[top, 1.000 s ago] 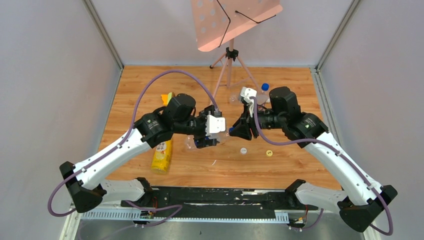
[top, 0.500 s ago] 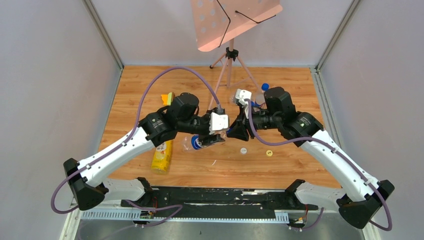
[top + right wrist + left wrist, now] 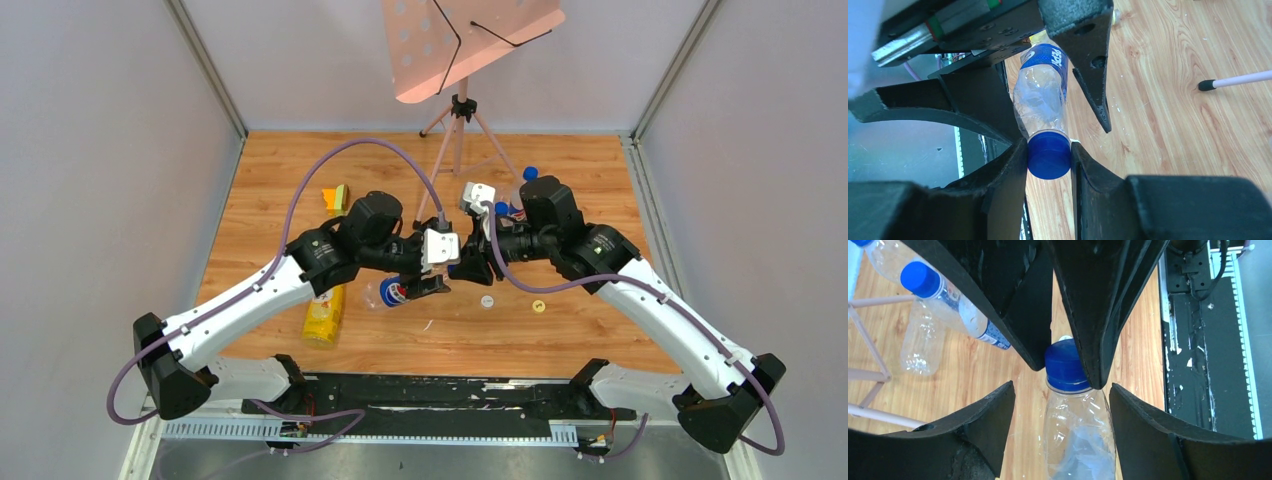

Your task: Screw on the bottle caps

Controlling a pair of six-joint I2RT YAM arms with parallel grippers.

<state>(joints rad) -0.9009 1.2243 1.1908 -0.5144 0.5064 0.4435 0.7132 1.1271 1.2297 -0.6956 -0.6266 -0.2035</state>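
A clear bottle with a blue label (image 3: 1078,435) lies tilted between my two grippers, above the wooden table (image 3: 300,170). My right gripper (image 3: 1048,145) is shut on its blue cap (image 3: 1049,157), which sits on the bottle's neck. My left gripper (image 3: 1062,387) stands open around the bottle's body (image 3: 1043,100), with a clear gap at one finger (image 3: 973,430). From above, the left gripper (image 3: 430,283) and right gripper (image 3: 462,265) meet at mid-table over the bottle (image 3: 393,293). A white cap (image 3: 487,300) and a yellow cap (image 3: 539,306) lie loose to the right.
A yellow bottle (image 3: 323,310) lies at the front left. Clear bottles with blue caps (image 3: 522,188) lie at the back right beside a pink music stand's tripod (image 3: 458,130). A small orange and green thing (image 3: 335,197) sits at the back left.
Both grippers have drawn closer together, the right one moving left toward the left one. The bottle has shifted slightly right with the left gripper.
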